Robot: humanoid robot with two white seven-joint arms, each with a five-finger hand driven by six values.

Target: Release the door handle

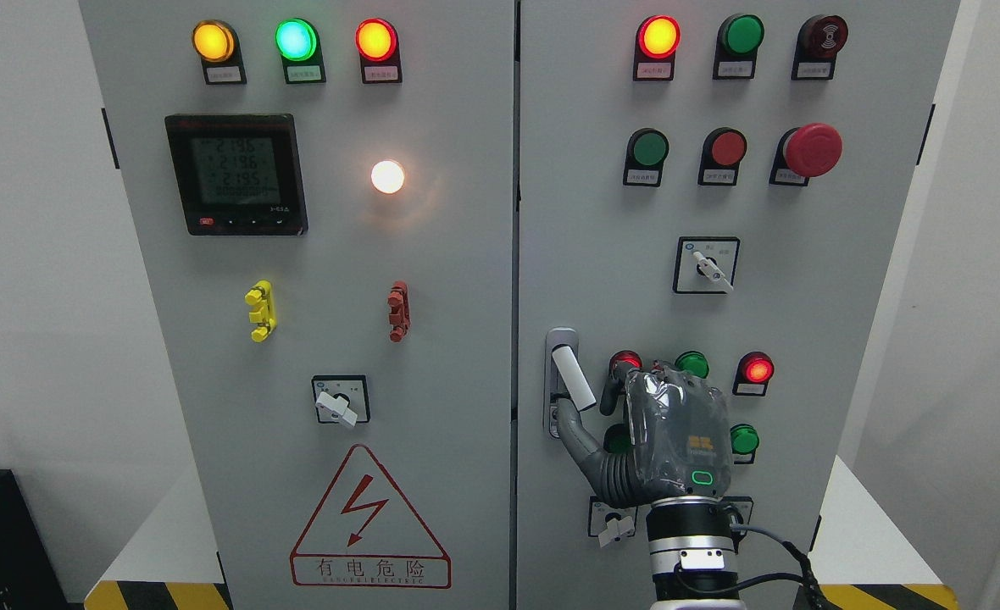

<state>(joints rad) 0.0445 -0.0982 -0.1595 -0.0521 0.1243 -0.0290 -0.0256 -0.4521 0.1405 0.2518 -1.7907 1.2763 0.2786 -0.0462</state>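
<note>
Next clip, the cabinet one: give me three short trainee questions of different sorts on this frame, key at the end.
1. True or false: the right hand is at the door handle of the right cabinet door.
2. Which way is the handle's white lever swung? A) out from its plate, tilted B) flat in its plate
3. What colour is the big mushroom button?
Key: 1 true; 2 A; 3 red.

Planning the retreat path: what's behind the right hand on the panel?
The right hand covers part of a green button and partly a red lamp and green lamp. Its thumb touches the door handle. Anything else underneath is hidden.
</note>
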